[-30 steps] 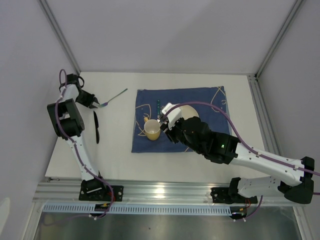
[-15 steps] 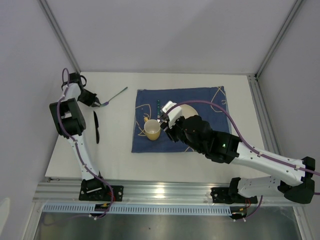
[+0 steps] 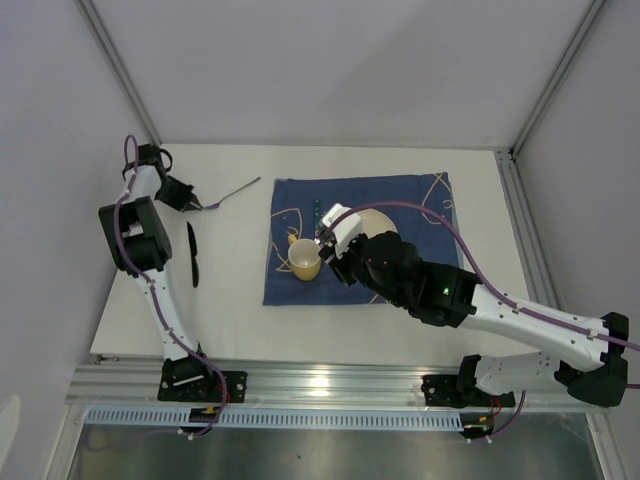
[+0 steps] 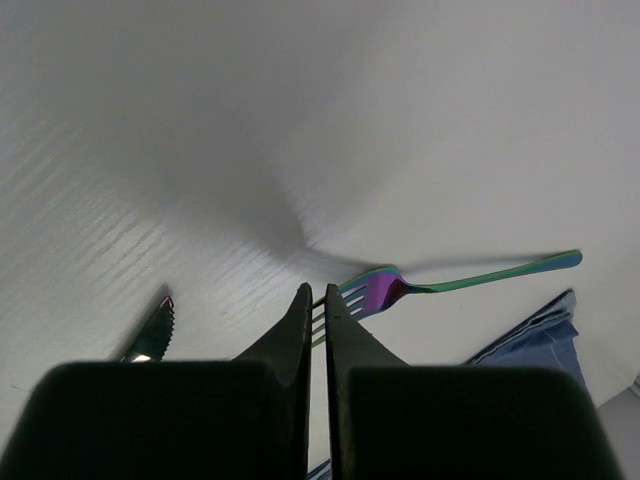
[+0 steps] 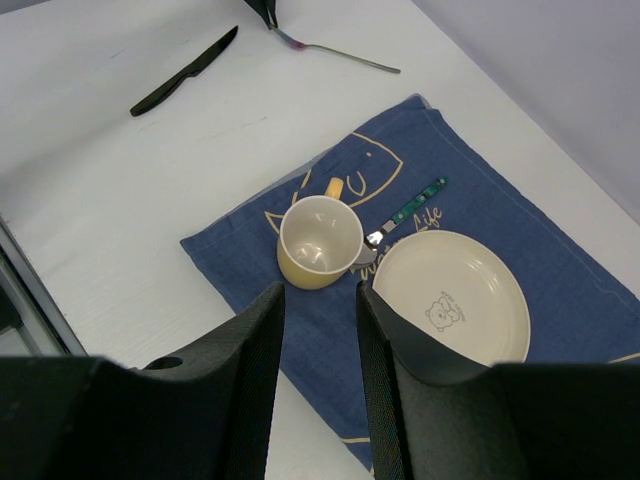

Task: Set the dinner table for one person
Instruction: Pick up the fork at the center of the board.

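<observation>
White matte worktop [image 3: 230, 300] spans the scene beneath both arms. Left hand [image 4: 317, 300] is clenched on the tines of an iridescent fork [image 4: 480, 275]; right hand [image 5: 320, 290] is released, high above a yellow mug [image 5: 320, 240] on blue cloth [image 5: 480, 210].

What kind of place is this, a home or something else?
Probably a robot test cell: the white table has aluminium frame rails, plain white panels enclose it, and the left arm and right arm are bolted at its near edge.
</observation>
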Available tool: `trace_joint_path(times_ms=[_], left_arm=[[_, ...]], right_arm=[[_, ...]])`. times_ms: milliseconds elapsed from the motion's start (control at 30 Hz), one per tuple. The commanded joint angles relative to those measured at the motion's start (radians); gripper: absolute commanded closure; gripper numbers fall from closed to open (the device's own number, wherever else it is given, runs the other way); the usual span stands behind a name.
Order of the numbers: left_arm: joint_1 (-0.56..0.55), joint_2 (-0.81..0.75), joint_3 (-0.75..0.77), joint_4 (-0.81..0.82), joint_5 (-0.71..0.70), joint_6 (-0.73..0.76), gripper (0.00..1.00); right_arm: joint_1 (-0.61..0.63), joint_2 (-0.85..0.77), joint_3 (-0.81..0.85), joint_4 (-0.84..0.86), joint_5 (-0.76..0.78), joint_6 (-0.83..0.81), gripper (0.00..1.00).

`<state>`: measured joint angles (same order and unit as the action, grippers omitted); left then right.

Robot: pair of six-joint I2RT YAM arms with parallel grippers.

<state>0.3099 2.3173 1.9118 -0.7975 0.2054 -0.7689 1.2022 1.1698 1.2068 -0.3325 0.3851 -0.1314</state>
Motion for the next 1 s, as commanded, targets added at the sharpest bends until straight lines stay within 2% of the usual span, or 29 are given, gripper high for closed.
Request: trace_joint_path(times_ms=[0, 133, 367, 967], left_arm=[[-0.003, -0.019, -0.005, 0.012, 0.029, 0.043, 1.0], [0.006, -0.116, -0.207, 0.212, 0.114, 0.026, 1.0], [0.008, -0.226, -0.28, 0.314, 0.172, 0.017, 1.0], [0.009, -0.446, -0.576, 0.698, 0.321, -0.191, 1.0]], right_arm=[[0.01, -0.001, 0.04, 0.01, 0.011, -0.004, 0.61], [0.01, 0.007, 0.036, 0.009, 0.002, -0.002, 0.61], [0.008, 0.016, 0.014, 0.027, -0.015, -0.008, 0.6], [0.008, 0.025, -0.009, 0.029, -0.045, -0.013, 0.6]])
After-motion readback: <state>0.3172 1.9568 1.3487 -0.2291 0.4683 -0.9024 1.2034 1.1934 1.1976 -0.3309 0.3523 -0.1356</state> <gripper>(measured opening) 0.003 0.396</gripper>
